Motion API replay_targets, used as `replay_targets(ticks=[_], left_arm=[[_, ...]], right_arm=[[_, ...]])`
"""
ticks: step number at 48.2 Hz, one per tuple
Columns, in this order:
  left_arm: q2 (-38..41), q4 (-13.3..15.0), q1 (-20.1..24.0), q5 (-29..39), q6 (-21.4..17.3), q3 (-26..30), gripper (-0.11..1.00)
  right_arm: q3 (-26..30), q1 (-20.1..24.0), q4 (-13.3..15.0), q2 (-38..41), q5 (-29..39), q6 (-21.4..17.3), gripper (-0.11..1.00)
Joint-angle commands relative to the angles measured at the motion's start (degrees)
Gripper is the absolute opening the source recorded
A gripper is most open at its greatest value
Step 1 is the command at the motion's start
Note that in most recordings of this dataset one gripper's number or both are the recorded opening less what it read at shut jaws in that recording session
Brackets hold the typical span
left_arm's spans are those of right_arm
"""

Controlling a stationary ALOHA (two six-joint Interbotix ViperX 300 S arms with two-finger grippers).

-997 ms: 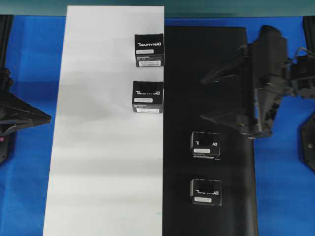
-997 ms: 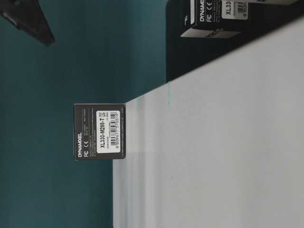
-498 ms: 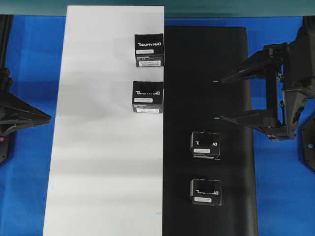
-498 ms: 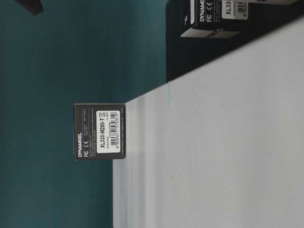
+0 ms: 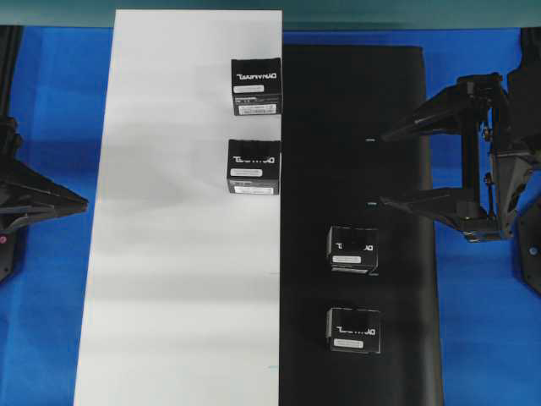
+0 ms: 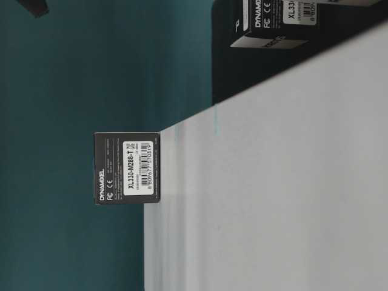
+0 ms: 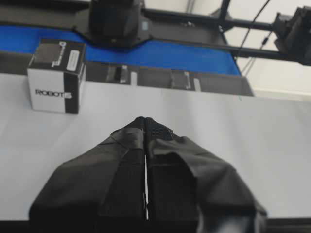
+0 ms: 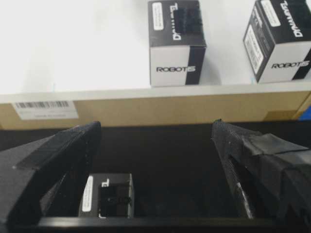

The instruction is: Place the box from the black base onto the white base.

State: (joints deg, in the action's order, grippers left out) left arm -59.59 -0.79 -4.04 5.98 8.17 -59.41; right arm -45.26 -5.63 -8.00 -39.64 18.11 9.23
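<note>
Two black boxes stand on the black base, one behind the other in its lower half. Two more boxes stand on the white base by its right edge. My right gripper hangs open over the black base's right edge, above and to the right of the nearer box, holding nothing. In the right wrist view that box lies low by the left finger. My left gripper stays shut, left of the white base.
Blue tabletop surrounds both sheets. In the table-level view one box stands on the white base and another at the top. The left wrist view shows a box far left on the white sheet.
My right gripper has drawn back to the right, from over the black base to its right edge, still open. The boxes and the left arm have not moved.
</note>
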Motion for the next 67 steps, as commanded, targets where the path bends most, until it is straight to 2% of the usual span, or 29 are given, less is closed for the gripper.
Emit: replay_targets(ticks=[1, 67], left_arm=[[0.4, -0.2, 0.0, -0.3, -0.2, 1.2, -0.04], [0.5, -0.2, 0.1, -0.6, -0.2, 1.2, -0.05]], right_arm=[[0.3, 0.2, -0.2, 0.1, -0.6, -0.1, 1.0], [-0.5, -1.0, -0.1, 0.3, -0.6, 0.0, 1.0]])
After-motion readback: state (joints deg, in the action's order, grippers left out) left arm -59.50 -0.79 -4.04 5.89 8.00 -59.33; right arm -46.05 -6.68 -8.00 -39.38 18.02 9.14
